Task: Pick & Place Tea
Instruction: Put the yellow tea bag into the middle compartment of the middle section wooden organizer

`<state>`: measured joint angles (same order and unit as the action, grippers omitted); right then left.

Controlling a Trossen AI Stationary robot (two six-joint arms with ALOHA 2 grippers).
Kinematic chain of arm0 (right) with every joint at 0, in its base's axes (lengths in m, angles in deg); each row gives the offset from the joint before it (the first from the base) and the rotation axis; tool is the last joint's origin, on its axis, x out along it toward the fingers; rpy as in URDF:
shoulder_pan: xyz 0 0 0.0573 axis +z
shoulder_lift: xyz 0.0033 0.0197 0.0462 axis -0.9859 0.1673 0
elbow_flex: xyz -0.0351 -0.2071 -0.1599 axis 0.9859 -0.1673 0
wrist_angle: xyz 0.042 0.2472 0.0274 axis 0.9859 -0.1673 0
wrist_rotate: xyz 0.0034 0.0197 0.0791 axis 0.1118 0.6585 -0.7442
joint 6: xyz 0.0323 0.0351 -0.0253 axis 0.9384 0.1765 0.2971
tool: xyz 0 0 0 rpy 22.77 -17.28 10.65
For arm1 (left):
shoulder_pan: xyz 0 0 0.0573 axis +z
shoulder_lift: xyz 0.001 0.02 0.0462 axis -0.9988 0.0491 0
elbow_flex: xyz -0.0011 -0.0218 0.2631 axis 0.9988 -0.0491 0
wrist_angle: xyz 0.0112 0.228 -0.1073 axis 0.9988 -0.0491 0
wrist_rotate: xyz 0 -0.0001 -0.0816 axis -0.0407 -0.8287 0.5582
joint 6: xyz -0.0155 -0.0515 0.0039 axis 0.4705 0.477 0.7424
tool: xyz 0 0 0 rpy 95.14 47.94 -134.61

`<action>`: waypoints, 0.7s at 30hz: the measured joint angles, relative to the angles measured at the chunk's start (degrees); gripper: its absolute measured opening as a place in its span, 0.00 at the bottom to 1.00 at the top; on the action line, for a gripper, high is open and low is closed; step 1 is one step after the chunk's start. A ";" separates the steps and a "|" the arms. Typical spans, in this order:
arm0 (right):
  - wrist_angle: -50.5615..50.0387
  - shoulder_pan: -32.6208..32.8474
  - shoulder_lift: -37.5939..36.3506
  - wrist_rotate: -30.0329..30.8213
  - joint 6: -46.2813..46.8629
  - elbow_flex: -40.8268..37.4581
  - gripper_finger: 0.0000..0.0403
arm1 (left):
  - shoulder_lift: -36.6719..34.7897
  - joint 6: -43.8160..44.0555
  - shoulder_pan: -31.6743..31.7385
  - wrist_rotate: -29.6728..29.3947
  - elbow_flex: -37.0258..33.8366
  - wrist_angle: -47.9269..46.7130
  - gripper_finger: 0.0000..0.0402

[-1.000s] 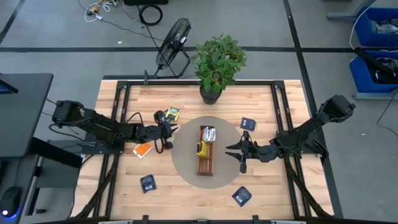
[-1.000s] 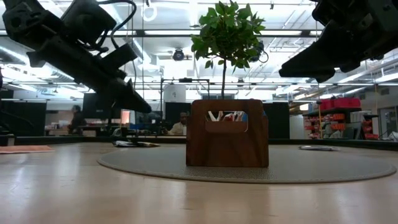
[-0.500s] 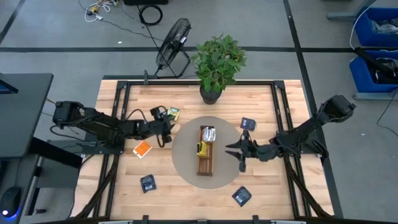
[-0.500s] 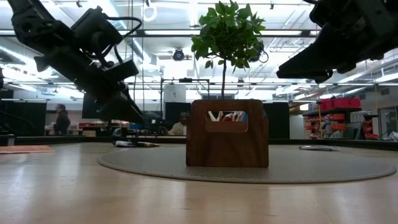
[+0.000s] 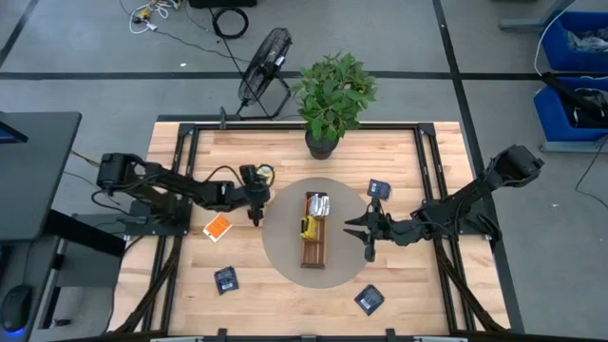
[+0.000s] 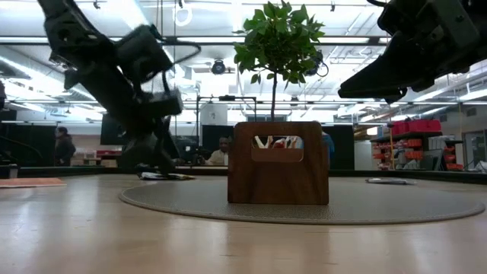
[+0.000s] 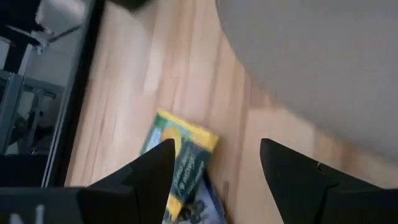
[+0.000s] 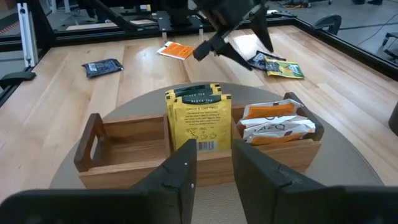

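The tea is several small flat sachets. A green-yellow one (image 5: 265, 173) (image 7: 183, 155) lies flat on the wood, overlapping a navy one (image 7: 200, 208). My left gripper (image 5: 255, 198) (image 7: 214, 163) hangs open just over it, tipped down, one finger above the sachet, touching nothing. An orange sachet (image 5: 218, 228) and three navy ones (image 5: 226, 279) (image 5: 370, 299) (image 5: 379, 189) lie loose on the table. More sachets (image 8: 198, 118) stand in the wooden tray (image 5: 316, 252). My right gripper (image 5: 362, 237) (image 8: 214, 177) waits open right of the tray.
The tray stands on a round grey mat (image 5: 285, 256) at mid-table. A potted plant (image 5: 332, 95) stands at the far edge, with a fan (image 5: 264, 62) on the floor behind it. Black frame rails (image 5: 180, 171) run along both table sides. People show in the room beyond.
My left gripper has gone toward the far edge and down, over the green-yellow sachet. It has tipped steeply downward, rolled, and opened. My right gripper has kept still.
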<state>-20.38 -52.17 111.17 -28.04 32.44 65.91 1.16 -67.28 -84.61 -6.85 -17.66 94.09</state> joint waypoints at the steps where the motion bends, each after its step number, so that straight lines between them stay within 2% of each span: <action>1: -0.06 0.01 0.00 0.00 0.02 0.00 0.28 | 0.83 -0.15 0.33 -0.04 0.36 -0.63 0.60; 9: -0.48 0.01 0.00 0.00 -0.19 0.00 0.28 | 4.41 -1.74 3.44 0.40 2.21 -0.23 0.60; 21: -0.85 0.00 0.00 0.00 0.22 0.00 0.28 | 4.32 -5.19 9.24 8.84 2.20 0.43 0.60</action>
<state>-21.23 -52.17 111.17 -28.04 32.67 65.91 5.49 -72.47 -75.36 1.99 -15.46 94.52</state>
